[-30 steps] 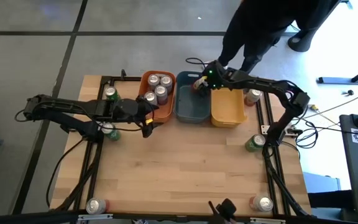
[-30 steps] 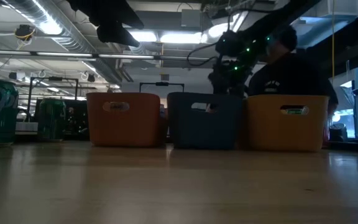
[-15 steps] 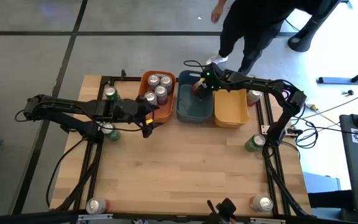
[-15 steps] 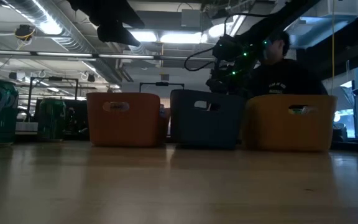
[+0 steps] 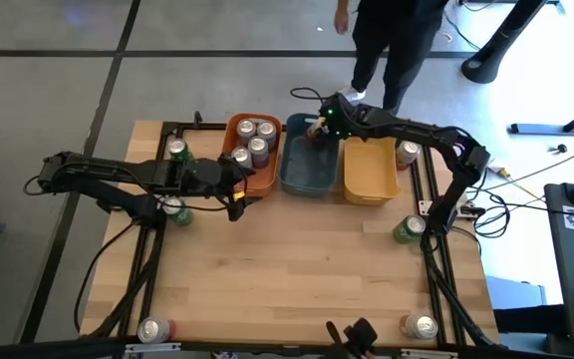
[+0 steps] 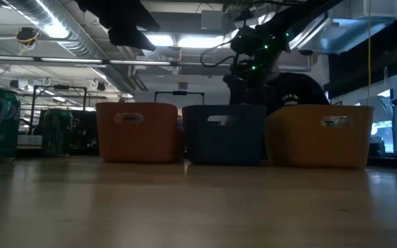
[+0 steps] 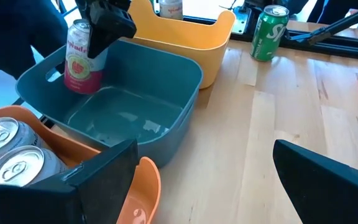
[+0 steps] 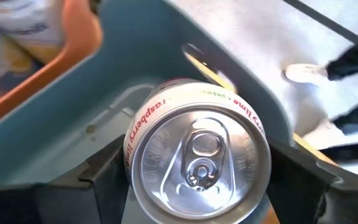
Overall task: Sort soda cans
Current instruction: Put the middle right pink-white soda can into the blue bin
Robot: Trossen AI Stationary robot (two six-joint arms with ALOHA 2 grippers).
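My right gripper [image 5: 319, 130] hangs over the far end of the grey-blue bin [image 5: 302, 175], shut on a pink-and-white soda can [image 7: 82, 57]. My left gripper [image 5: 237, 194] is open by the near right corner of the orange bin [image 5: 264, 181]; whether it touches the rim, I cannot tell. Several silver-topped cans [image 5: 257, 140] stand in the orange bin. Green cans stand on the table at its left [image 5: 175, 209], its far left [image 5: 176, 150] and its right [image 5: 409, 229]. Another can [image 5: 407, 154] stands right of the yellow bin [image 5: 372, 172]. My right gripper pinches the pink-and-white can by the top of its body [image 8: 132, 155], one finger [image 8: 98, 177] on each side. The fingers come from above, pointing down. The can is upright, its lower half inside the grey-blue bin; whether it stands on the bin's floor, I cannot tell.
Three bins stand side by side at the far edge: orange, grey-blue, yellow. One can stands at each near corner [image 5: 152, 329] [image 5: 422, 325]. The bare wood in the middle of the table [image 5: 287, 269] gives free room. A person [image 5: 397, 40] stands behind the far edge.
My right gripper, with the can, has shifted a little toward the far edge over the grey-blue bin. The grey-blue and yellow bins have been nudged slightly. The person behind the table has stepped back. My left arm has kept still.
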